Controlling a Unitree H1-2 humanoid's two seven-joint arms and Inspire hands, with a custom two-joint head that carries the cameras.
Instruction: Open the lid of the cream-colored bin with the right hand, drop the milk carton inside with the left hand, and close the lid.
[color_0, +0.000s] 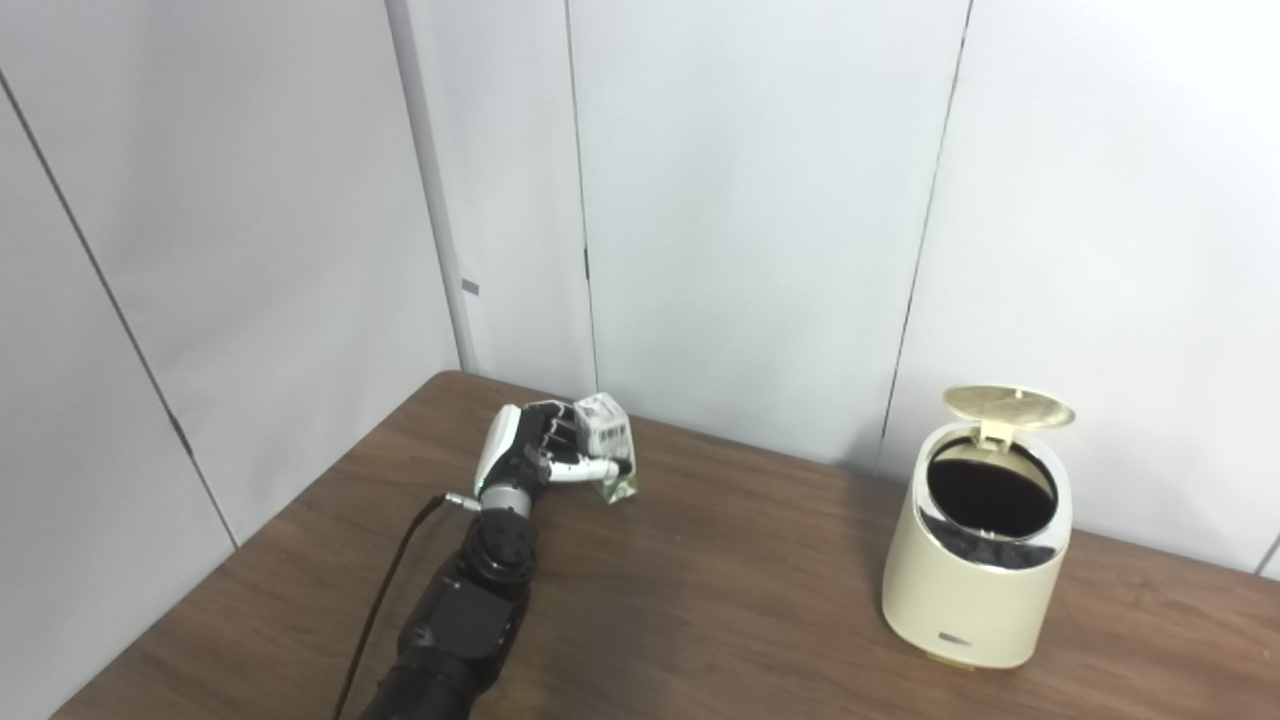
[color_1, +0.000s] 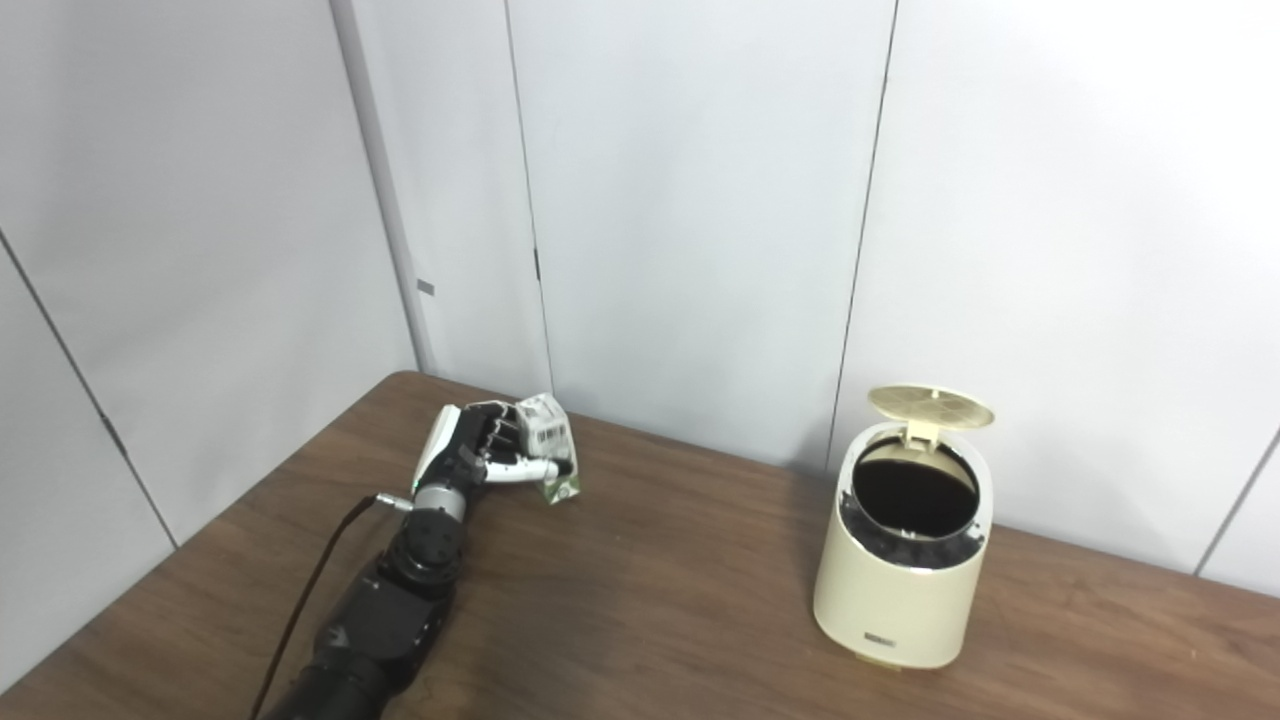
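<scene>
Milk carton (color_0: 607, 447) sits at the table's (color_0: 700, 600) far-left, your left hand (color_0: 535, 455) wrapped around it; carry it high, or it clips the cream-colored bin's (color_0: 975, 590) rim beneath the raised lid (color_0: 1008, 406)

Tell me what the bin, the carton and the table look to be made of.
The cream-colored bin looks like glossy painted metal or hard plastic: smooth sheen, a bright rim, a dark liner inside; its lid stands open. The milk carton, held in the left hand, looks like printed coated paperboard with folded edges. The table shows brown wood grain, probably laminate, with a dull finish.
</scene>
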